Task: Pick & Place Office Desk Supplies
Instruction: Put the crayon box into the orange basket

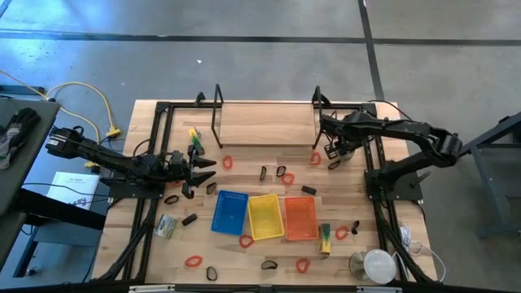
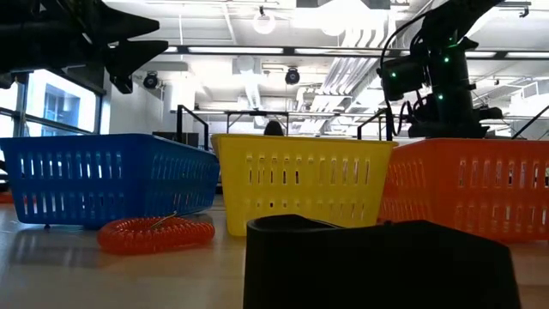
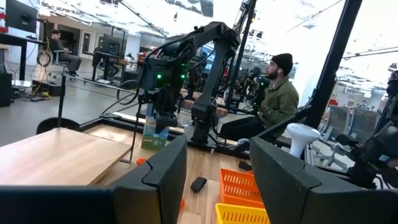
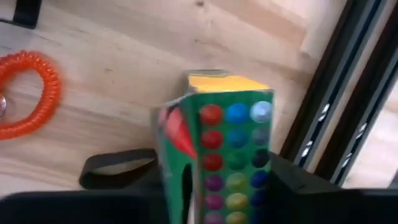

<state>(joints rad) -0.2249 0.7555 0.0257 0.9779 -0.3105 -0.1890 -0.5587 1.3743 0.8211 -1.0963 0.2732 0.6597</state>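
Overhead, you see the whole table (image 1: 244, 122): the right gripper (image 1: 335, 152) at the far right side, the left gripper (image 1: 198, 169) at the left, and blue (image 1: 230, 212), yellow (image 1: 264, 216) and orange (image 1: 300, 217) trays side by side near the front. Red coils (image 1: 227, 161) and black clips (image 1: 281, 171) lie scattered around them.

Your right wrist view shows what the right gripper holds: a green box (image 4: 221, 146) printed with coloured dots, pinched between the fingers, with a red coil (image 4: 28, 93) and a black loop (image 4: 118, 168) on the wood beside it. From the left wrist view, you see the same box (image 3: 149, 127) hanging off the table in that gripper.

Your left gripper (image 3: 214, 174) stands spread, with nothing between its fingers, above the table.

Your low view adds the trays' slotted walls, a red coil (image 2: 154, 233) lying in front of the blue tray (image 2: 103, 178), and a dark block (image 2: 377, 262) close to the lens. The trays look empty from above.
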